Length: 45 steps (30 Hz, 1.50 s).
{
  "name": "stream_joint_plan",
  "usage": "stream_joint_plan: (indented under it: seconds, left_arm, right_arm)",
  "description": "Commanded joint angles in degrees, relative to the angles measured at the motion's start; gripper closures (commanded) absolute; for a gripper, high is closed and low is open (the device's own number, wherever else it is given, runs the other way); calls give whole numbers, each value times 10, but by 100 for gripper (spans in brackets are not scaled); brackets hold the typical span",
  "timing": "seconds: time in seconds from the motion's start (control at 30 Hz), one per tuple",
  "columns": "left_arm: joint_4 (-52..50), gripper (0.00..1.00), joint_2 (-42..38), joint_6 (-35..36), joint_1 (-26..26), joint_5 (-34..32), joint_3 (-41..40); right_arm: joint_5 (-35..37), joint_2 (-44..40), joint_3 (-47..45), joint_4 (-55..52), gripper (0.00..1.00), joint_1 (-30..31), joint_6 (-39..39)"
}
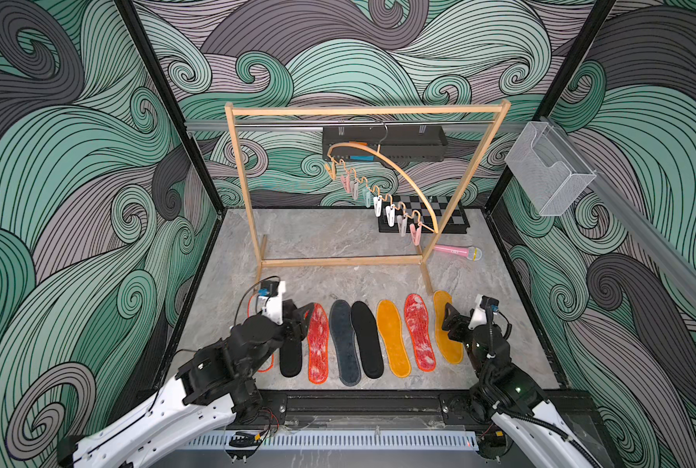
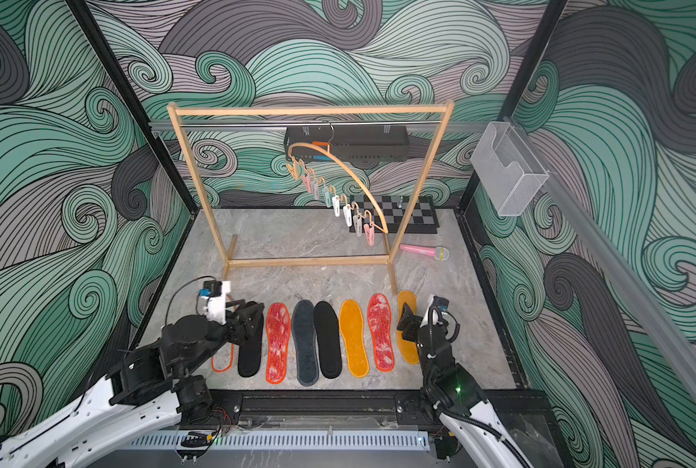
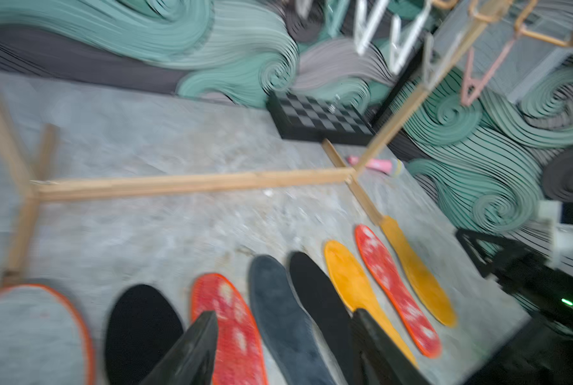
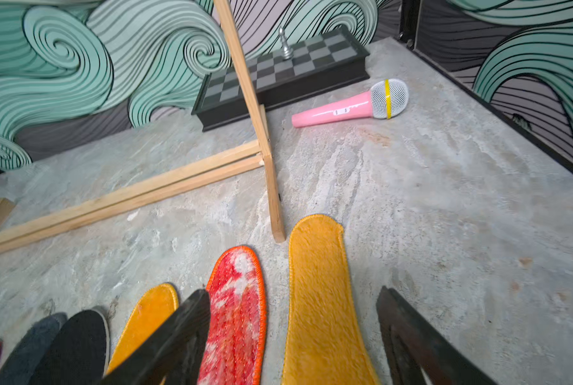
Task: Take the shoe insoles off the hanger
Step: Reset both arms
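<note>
- In both top views: light wooden arched-bow hanger (image 1: 399, 167) hung tilted by its metal hook on tall rectangular wooden rack frame (image 1: 362, 110); pastel clothespegs (image 1: 390, 214) all bare.
- Same views: eight flat foot-shaped shoe insoles (image 1: 344, 344) in a row on grey stone-look bench (image 1: 318, 235), near front edge, well apart from hanger.
- Left gripper (image 1: 303, 312) raised well above one end of row, right gripper (image 1: 448, 316) over outermost mustard-yellow fuzzy insole (image 1: 450, 350); nothing held by either.
- Left wrist view (blurred): jaws apart, empty; pale orange-edged insole (image 3: 35, 333), red-white mottled insole (image 3: 238, 320) and dark grey insole (image 3: 278, 310) flat on bench.
- Right wrist view: jaws apart, empty; mustard insole flat below, toe just beside rack foot.
- Handling, judged: light, thin, floppy; fabric or fuzzy tops, so good friction; not fragile. No gap under a flat pad, so pinch at toe or heel rim w/ one finger slid beneath; expect droop from far end.
- Task judged done: no insole left on the pegs.
</note>
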Motion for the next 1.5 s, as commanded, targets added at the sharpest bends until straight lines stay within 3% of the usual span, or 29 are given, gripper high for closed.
stream_joint_plan:
  seconds: [0.0,0.1,0.17,0.27,0.37,0.6,0.77,0.97,1.07,1.17,1.33,1.47]
  left_arm:
    - [-13,19,-89,39,6,-225,-50]
    - [34,1,-133,90,10,-307,-95]
    - [70,1,-132,126,14,-337,-109]
    - [120,1,-104,162,37,-368,-123]
    - [182,1,-74,198,101,-321,-149]
    - [280,2,38,195,331,-66,-183]
    - [359,1,171,227,390,-24,-162]
    - [560,2,339,261,480,77,-203]
    - [582,1,368,254,519,137,-192]
    - [635,1,405,239,560,188,-195]
    - [723,3,508,252,573,226,-167]
    - [802,3,597,261,574,228,-159]
  right_arm:
    - [-14,96,32,118,19,1,-44]
    - [29,212,87,152,7,-7,-60]
    - [41,262,112,168,2,-18,-72]
    - [31,321,126,202,1,-57,-69]
    - [-13,350,123,216,1,-117,-49]
    - [-50,404,131,269,1,-197,-87]
    - [-69,442,125,324,1,-221,-130]
    - [-94,556,64,543,1,-225,-160]
    - [-108,579,62,592,1,-226,-169]
    - [-128,593,91,548,1,-236,-172]
    - [-127,626,54,689,1,-236,-251]
    - [-135,718,23,859,1,-237,-268]
